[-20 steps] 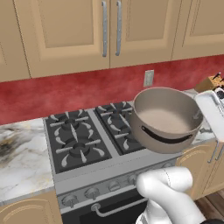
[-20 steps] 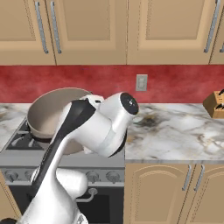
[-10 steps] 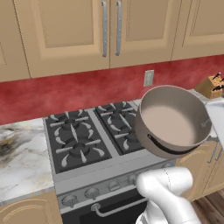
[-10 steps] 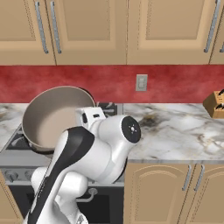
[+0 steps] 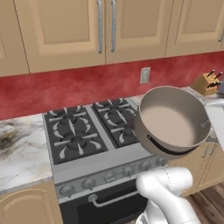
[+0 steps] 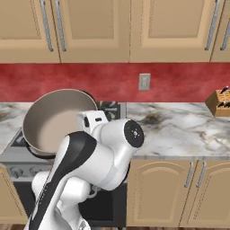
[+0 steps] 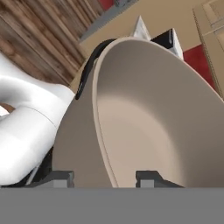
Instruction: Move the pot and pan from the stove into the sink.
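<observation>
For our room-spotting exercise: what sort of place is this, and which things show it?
A home kitchen, rendered: a gas stove, wooden wall cupboards, a marble counter with a knife block.

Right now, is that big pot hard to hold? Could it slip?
Probably heavy: the squat round brownish-grey metal pot looks wide and thick-walled. It could slip, since the hand pinches just its smooth rim. Already tilted in the air, it seems likely to swing.

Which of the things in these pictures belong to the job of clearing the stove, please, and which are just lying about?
Part of the job:
- pot, lidless, tilted, held in the air with the claw astride its rim
- stove, its grates bare

Just lying about:
- knife block on the counter
- wall outlet on the red backsplash
- upper cabinets
</observation>
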